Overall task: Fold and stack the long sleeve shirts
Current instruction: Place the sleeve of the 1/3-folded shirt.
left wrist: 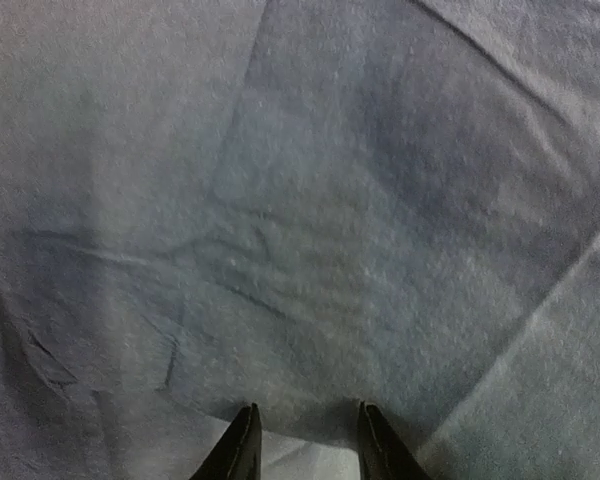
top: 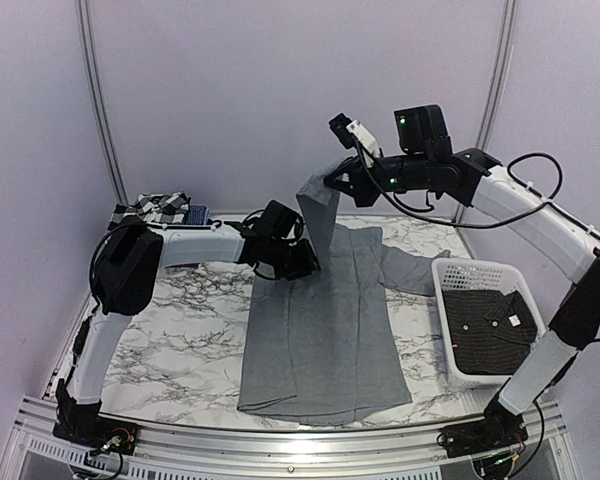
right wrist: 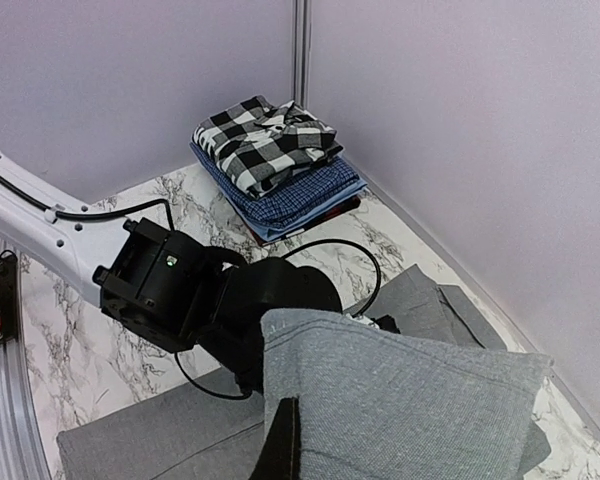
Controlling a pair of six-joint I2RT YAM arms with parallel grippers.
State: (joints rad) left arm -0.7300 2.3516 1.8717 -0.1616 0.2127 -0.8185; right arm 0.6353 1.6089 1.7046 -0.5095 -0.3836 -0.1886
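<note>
The grey shirt [top: 320, 340], the largest thing here, lies spread front-up along the marble table [top: 180, 340], hem towards the arm bases, with one long strip on its left side lifted high above the collar end. I judge it light, limp and not slippery: it drapes straight from a pinch and creases where pressed, so it wants holding at an edge or seam, with a second point pinned flat to set the fold line. It is plain mid-grey, fine-woven, with two lengthwise creases and one sleeve trailing towards the white basket [top: 470, 265], where a dark charcoal shirt [top: 490, 325] lies loosely. At the far left corner a black-and-white checked shirt [right wrist: 265, 140] sits folded on a blue shirt [right wrist: 300, 200]. The right gripper [top: 332, 183] is clamped on the raised strip. The left gripper [top: 302, 262] rests low on the cloth beside the fold, fingers apart; whether any fabric sits between them is hard to tell.
</note>
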